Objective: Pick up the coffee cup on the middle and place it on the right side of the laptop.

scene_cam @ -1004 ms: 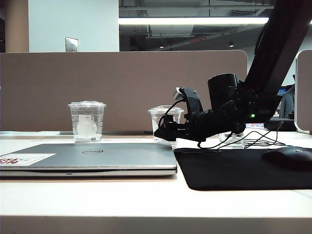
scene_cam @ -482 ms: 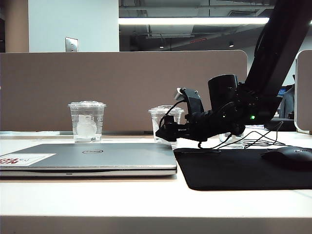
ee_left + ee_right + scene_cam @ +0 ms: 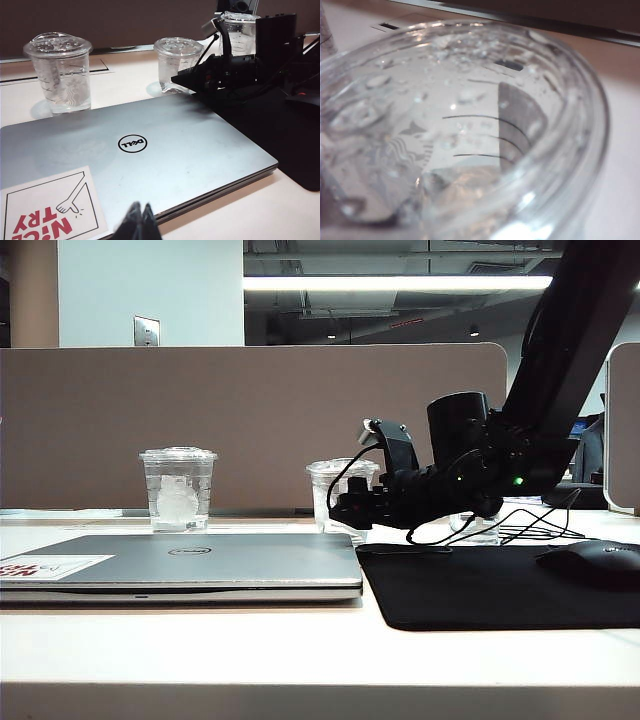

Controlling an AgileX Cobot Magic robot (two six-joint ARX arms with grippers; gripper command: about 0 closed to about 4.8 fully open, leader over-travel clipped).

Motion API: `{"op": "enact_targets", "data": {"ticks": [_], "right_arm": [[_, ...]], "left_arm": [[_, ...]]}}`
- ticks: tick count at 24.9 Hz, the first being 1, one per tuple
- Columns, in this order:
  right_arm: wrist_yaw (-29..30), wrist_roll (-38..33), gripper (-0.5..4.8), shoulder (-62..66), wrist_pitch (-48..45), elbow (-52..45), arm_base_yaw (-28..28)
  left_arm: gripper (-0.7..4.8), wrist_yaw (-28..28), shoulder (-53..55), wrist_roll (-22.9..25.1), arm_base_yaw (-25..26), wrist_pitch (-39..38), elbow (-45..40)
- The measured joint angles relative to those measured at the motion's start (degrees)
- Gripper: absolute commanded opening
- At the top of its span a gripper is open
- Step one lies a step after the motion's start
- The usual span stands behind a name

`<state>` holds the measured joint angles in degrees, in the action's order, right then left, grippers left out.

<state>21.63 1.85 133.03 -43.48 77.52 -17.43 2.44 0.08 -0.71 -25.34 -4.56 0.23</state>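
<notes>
Although three clear lidded cups stand on the table, only the coffee cup, the middle one, has a gripper at it. There is one laptop, lid shut, one black mat and one mouse.

Nearest the left wrist camera, the left gripper hangs over the laptop's front edge with its fingertips pressed together and nothing between them; the laptop's lid spreads out beyond it, and the cups stand farther off, well apart from it.

The right gripper reaches in low over the mat's far edge, fingers level, right at the side of the coffee cup. The cup wall fills the right wrist view (thin dark lines on it show plainly), so the cup sits just in front of that gripper; whether the fingers press it I cannot tell.

Beside this gripper the leftmost cup stands well away past the laptop's far edge. The third cup rises behind the right arm. The mat lies touching the laptop's right edge, bare up to the mouse.
</notes>
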Motion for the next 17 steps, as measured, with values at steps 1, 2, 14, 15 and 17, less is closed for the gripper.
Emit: {"op": "enact_targets", "data": {"ticks": [1,2,14,15,17], "right_arm": [[0.04,-0.09,2.73,0.0,0.0,0.0,0.0],[0.09,-0.07,2.73,0.0,-0.02,0.0,0.0],[2.47,-3.34,2.73,-5.55,0.13,-0.09,0.0],[2.54,-3.37,2.73,-7.04,1.16,-0.59,0.0],[2.62,-3.39,2.73,-10.05,0.59,-3.76,0.0]], "left_arm": [[-0.05,0.0,0.0,0.0,0.0,0.0,0.0],[-0.05,0.0,0.0,0.0,0.0,0.0,0.0],[-0.05,0.0,0.0,0.0,0.0,0.0,0.0],[-0.05,0.02,0.0,0.0,0.0,0.0,0.0],[-0.05,0.0,0.0,0.0,0.0,0.0,0.0]]}}
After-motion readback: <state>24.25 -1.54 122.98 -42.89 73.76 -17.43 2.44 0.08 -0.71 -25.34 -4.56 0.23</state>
